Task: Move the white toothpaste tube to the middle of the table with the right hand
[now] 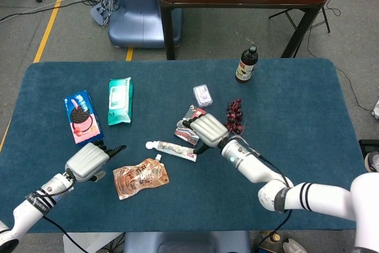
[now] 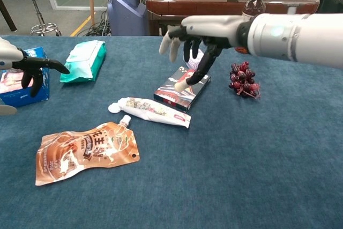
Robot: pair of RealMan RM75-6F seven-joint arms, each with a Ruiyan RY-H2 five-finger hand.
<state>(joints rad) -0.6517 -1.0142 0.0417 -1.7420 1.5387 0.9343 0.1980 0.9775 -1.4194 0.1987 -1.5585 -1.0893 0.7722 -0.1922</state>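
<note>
The right hand (image 2: 194, 40) is seen raised above the blue table (image 1: 296, 105), fingers spread and hanging down, nothing held; in the head view the same hand (image 1: 206, 130) shows its pale back. The white toothpaste tube (image 2: 152, 112) is laid flat on the cloth just below and to the left of that hand, apart from its fingertips, cap end pointing away from the hand; in the head view the tube (image 1: 172, 148) is found near the table's middle. A dark flat box (image 2: 182, 89) is placed directly under the right hand's fingers, not clearly touched. A bunch of dark grapes (image 2: 243, 80) is set just to the right of the hand, and a dark bottle (image 1: 247, 64) stands well beyond it. A brown spout pouch (image 2: 86, 151) is laid just past the tube's cap end, nearer the left hand (image 1: 89, 160), which is held low with fingers apart, one pointing out, gripping nothing. A blue cookie pack (image 1: 82, 117) and a green wipes pack (image 1: 120, 100) are placed beyond the left hand
</note>
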